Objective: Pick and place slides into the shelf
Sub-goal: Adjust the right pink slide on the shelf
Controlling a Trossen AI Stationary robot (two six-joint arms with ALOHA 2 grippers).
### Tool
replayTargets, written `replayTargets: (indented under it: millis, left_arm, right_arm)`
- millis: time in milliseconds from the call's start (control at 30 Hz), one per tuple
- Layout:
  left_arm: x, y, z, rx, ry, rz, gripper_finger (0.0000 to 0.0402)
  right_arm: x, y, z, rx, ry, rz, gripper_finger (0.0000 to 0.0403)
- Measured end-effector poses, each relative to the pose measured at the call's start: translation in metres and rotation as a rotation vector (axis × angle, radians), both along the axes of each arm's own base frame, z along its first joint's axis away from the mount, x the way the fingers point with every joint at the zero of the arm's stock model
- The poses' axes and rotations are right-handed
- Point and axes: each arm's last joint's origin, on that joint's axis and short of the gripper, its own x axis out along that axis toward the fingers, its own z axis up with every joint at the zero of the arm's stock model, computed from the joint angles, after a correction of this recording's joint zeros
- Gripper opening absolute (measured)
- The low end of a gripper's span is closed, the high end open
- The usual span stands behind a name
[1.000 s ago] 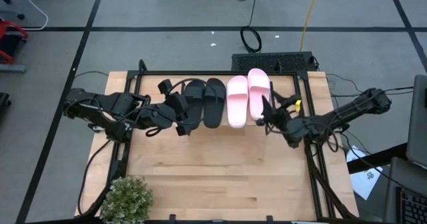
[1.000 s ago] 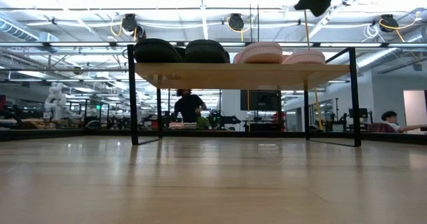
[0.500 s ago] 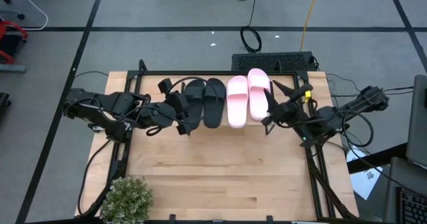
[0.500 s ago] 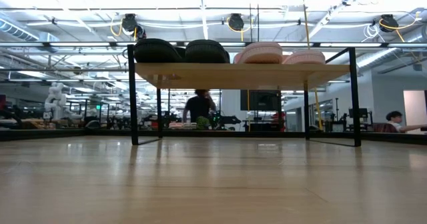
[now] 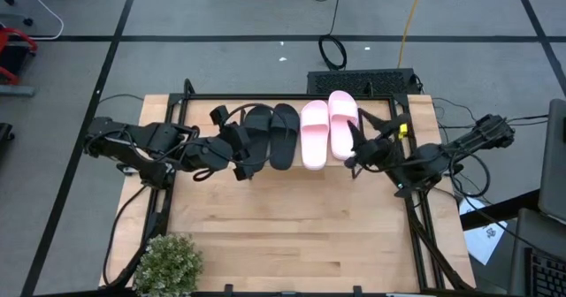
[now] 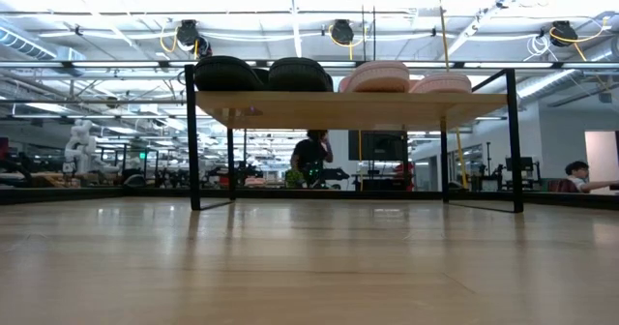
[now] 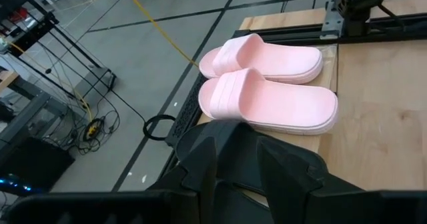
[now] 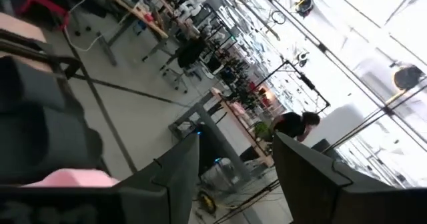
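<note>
Slides, four of them, sit in one row on the low shelf with the light wooden plank top and thin black metal legs (image 6: pixel 353 109), which stands along the far edge of the pale wood desk (image 5: pixel 301 231); from my left to my right: matte black open-toe slide (image 5: pixel 257 136), second matte black slide (image 5: pixel 284 135), pale pink wide-strap slide (image 5: pixel 314 134), second pale pink slide (image 5: pixel 343 124), set a little farther back than its partner; neighbours lie touching or just beside one another.

From desk height the four straps show as humps above the plank; black (image 6: pixel 228 73), black (image 6: pixel 299 73), pink (image 6: pixel 377 75), pink (image 6: pixel 441 82); open space under the plank between the legs.

My left gripper (image 5: pixel 239 153) lies at the left end of the row, raised well above the black slides; its jaws are partly open; its wrist camera looks past my dark fingers (image 7: pixel 200 177) along the row to the two pink slides (image 7: pixel 270 99) and (image 7: pixel 263 55).

My right gripper (image 5: pixel 356 151) is at the right end of the row, raised well clear of the outer pink slide; jaws parted, holding nothing; my two dark fingers (image 8: pixel 170 177) stand well apart in its wrist view, with a sliver of pink (image 8: pixel 70 179) at the edge.

Small green leafy plant (image 5: pixel 167 263) sits at the near left corner of the desk.

A person in dark clothes (image 6: pixel 310 158) stands in the room behind the shelf.
</note>
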Motion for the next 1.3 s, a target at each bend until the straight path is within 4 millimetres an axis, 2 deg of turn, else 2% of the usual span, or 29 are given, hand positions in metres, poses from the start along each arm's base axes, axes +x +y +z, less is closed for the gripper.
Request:
replayTargets:
  millis: [67,167,300,500,667,767,967,1300]
  left_arm:
    - [0.000,0.000,0.000,-0.004,0.002,-0.007,0.0113]
    - [0.000,0.000,0.000,-0.002,0.002,-0.005,0.0113]
    - [0.000,0.001,0.000,0.007,0.004,0.001,0.0113]
    - [0.000,0.002,0.000,0.010,0.005,0.003,0.0113]
    - [0.000,0.002,0.000,0.011,0.006,0.001,0.0113]
    - [0.000,0.002,0.000,0.018,0.011,-0.003,0.0113]
    - [0.000,0.002,0.000,0.016,0.010,-0.002,0.0113]
    - [0.002,0.006,0.001,0.016,0.000,0.015,0.0113]
  right_arm:
    - [-0.004,-0.002,0.013,0.016,-0.019,-0.042,0.0181]
    - [-0.017,-0.008,0.043,0.068,-0.077,-0.076,0.0181]
    - [-0.034,-0.008,0.083,0.075,-0.125,-0.008,0.0181]
    - [-0.055,-0.012,0.129,0.086,-0.204,0.072,0.0181]
    - [-0.065,-0.018,0.136,0.155,-0.303,0.070,0.0181]
    - [-0.067,-0.020,0.136,0.182,-0.302,0.039,0.0181]
    - [-0.069,-0.018,0.142,0.111,-0.329,0.146,0.0181]
    - [-0.100,-0.036,0.180,0.277,-0.362,0.002,0.0181]
